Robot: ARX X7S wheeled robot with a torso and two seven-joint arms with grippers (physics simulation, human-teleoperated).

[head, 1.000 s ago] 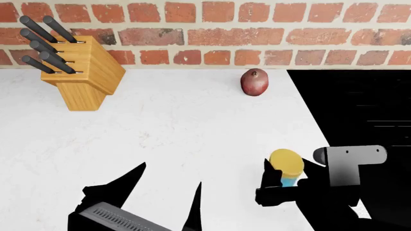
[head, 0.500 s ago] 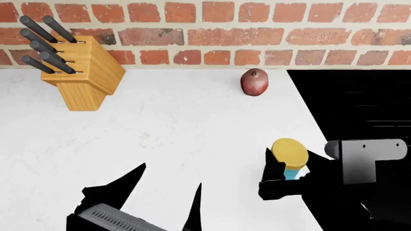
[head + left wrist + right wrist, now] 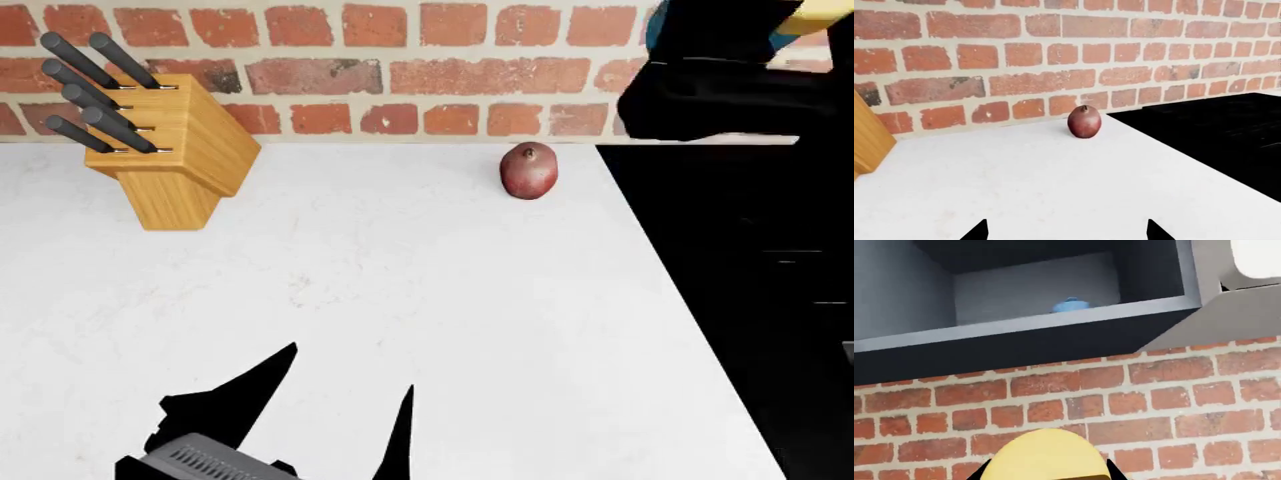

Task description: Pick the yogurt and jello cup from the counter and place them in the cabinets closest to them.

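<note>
Right claw raised to the open cabinet, left claw low over the white table.

The table (image 3: pixel 400 290) carries a knife block (image 3: pixel 171 150) and a reddish vegetable (image 3: pixel 529 170). Only the right wrist view shows the cabinet (image 3: pixel 1054 335), a blue item (image 3: pixel 1069 305) on its shelf, and the yogurt (image 3: pixel 1046 455)'s yellow lid, gripped by the right claw (image 3: pixel 727 70). The left claw (image 3: pixel 327 410) gapes apart, holding nothing. The head view shows only a yellow and blue sliver of the cup.

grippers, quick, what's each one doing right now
Left gripper: open, empty, fingers spread above the counter.
Right gripper: shut on the yogurt, raised toward the open cabinet.
</note>
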